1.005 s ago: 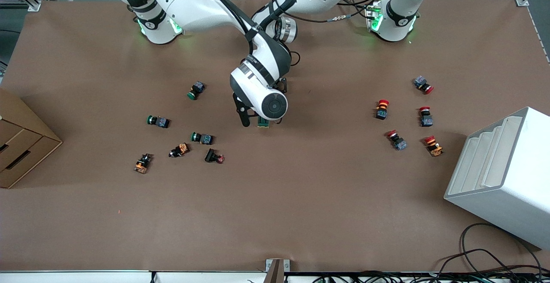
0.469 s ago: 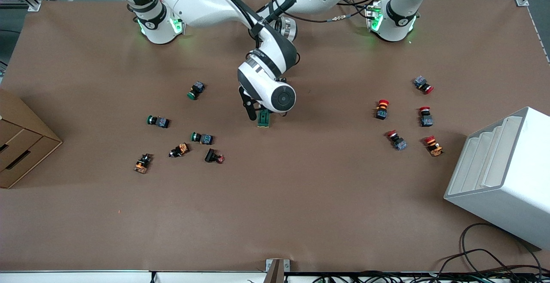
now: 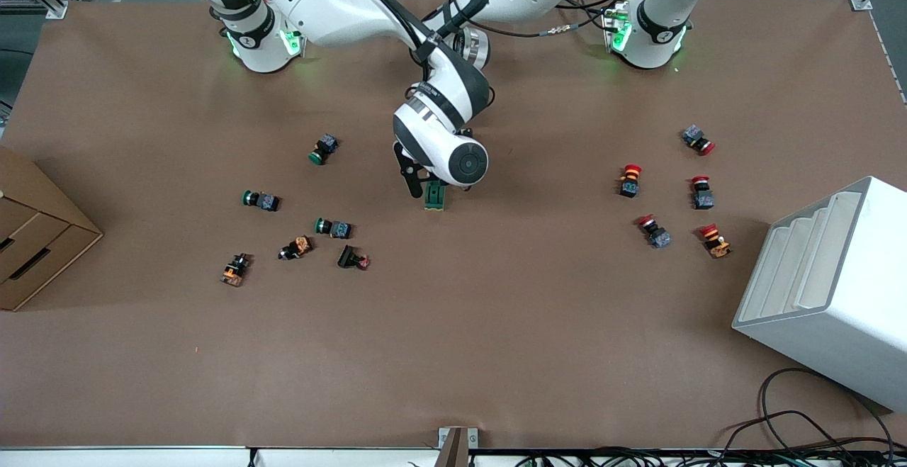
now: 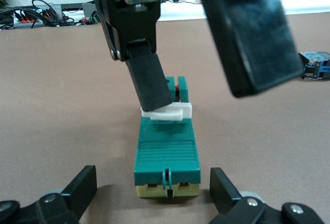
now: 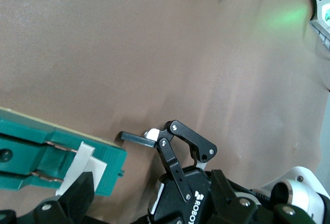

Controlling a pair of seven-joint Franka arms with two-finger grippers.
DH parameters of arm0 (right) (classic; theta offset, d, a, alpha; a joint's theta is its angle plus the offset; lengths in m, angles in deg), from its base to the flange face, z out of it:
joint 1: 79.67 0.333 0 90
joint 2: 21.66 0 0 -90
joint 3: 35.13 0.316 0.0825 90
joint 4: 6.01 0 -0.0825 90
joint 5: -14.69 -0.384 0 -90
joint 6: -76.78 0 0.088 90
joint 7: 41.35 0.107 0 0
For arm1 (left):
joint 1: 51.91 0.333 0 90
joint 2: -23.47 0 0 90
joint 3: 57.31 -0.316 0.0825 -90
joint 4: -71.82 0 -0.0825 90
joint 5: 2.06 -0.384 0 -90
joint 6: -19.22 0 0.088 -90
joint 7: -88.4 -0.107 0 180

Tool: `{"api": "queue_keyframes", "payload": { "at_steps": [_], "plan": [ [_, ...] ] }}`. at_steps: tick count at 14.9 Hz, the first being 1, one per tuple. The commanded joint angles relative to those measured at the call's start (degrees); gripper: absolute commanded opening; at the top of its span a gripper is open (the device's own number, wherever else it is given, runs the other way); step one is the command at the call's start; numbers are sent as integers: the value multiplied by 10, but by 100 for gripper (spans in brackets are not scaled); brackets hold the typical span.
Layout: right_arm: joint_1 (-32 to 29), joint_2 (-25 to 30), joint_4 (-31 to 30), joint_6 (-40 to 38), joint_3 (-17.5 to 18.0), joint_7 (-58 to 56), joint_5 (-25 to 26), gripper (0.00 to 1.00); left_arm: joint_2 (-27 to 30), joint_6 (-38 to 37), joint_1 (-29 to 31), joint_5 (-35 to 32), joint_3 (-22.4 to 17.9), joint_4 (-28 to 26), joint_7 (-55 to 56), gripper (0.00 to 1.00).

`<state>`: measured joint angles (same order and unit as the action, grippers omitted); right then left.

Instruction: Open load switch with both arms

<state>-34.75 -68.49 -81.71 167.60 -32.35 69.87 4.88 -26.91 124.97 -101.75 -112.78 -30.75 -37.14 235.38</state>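
Note:
The load switch (image 3: 434,198) is a dark-green block lying mid-table, half under the right arm's wrist. In the left wrist view the switch (image 4: 166,154) shows its cream end face, and its white toggle (image 4: 172,113) sits at the other end. My left gripper (image 4: 153,185) is open, its jaws flanking that cream end with a gap on each side. My right gripper (image 4: 206,90) is open above the toggle end, one of its fingers (image 4: 149,80) resting on the toggle. The right wrist view shows the switch (image 5: 31,154) and toggle (image 5: 82,167) beside my right gripper (image 5: 149,190).
Green-capped push-buttons (image 3: 324,148) and orange ones (image 3: 296,247) lie toward the right arm's end. Red-capped push-buttons (image 3: 629,180) lie toward the left arm's end. A cardboard box (image 3: 35,233) and a white rack (image 3: 829,290) stand at the table's two ends.
The right arm's wrist has drawn back toward the robots' bases, uncovering more of the switch. It has held nearly still over the last half second.

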Motion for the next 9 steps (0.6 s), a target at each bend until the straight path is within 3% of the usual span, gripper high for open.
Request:
{"api": "queue_keyframes", "payload": {
  "at_steps": [1,9],
  "plan": [
    [1,4,-12,-1,0,4,12,100,-13,0,-10,-3,-5,17,6,99],
    [-9,13,7,-3,-4,-9,37,100,-8,0,-10,2,-3,30,3,99]
  ]
}}
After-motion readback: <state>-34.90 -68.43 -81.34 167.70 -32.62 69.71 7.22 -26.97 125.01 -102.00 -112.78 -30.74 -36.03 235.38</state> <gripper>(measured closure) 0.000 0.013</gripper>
